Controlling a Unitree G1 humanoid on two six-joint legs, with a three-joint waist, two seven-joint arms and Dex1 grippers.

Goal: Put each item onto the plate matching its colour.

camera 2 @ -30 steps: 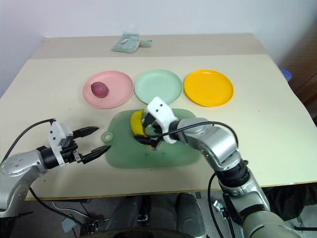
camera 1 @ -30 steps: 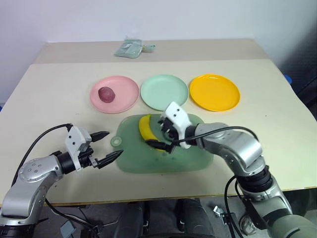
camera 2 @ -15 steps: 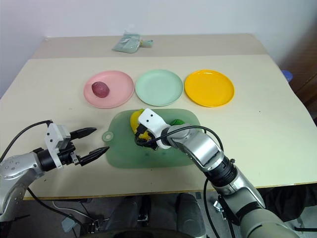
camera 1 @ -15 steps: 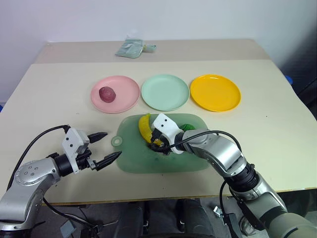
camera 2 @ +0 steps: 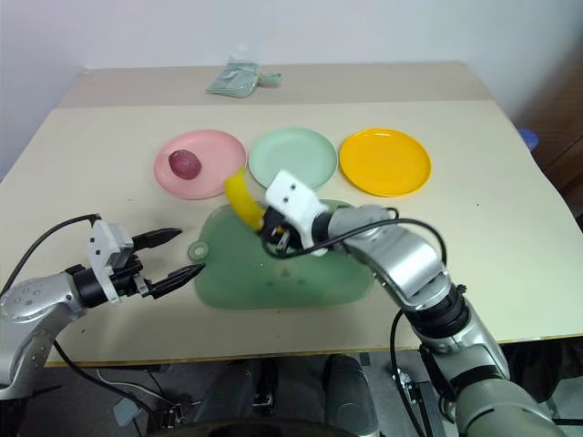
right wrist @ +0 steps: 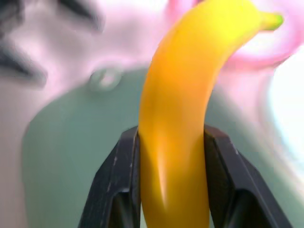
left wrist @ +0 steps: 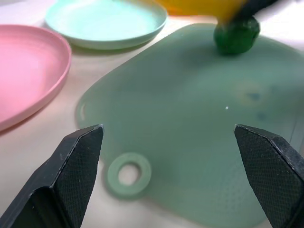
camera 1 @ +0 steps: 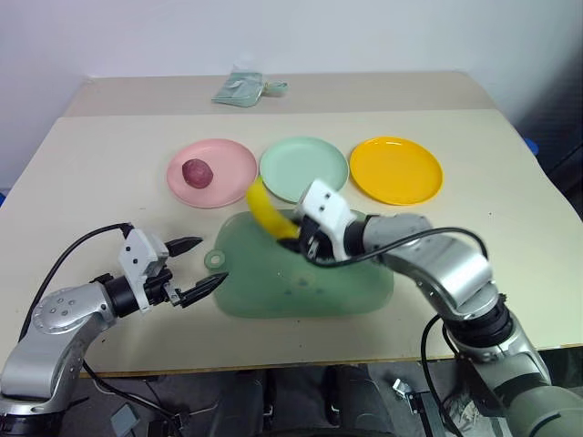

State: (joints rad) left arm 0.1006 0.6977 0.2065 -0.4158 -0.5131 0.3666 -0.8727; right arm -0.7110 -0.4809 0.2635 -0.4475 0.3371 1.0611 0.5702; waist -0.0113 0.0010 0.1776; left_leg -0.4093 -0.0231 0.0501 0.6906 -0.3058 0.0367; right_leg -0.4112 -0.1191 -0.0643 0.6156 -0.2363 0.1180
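No legible writing or labels on any item. Right gripper [camera 1: 293,238] jaws clamped on the yellow banana [camera 1: 265,209], held clear above the green board [camera 1: 301,282]. Left gripper [camera 1: 202,267] jaws spread wide, holding nothing.

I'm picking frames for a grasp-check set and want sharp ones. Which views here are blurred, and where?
Right wrist view: banana and right gripper fairly sharp, background smeared. Left wrist view: far edge blurred around the green ball, board clearer. Both eye views: sharp except the blurred banana and right gripper.

Pale beige table [camera 1: 510,264]: pink plate [camera 1: 211,172], mint plate [camera 1: 304,168], orange-yellow plate [camera 1: 396,169] in a row; green board [camera 1: 305,284] nearer; pale packet [camera 1: 239,88] at far edge.
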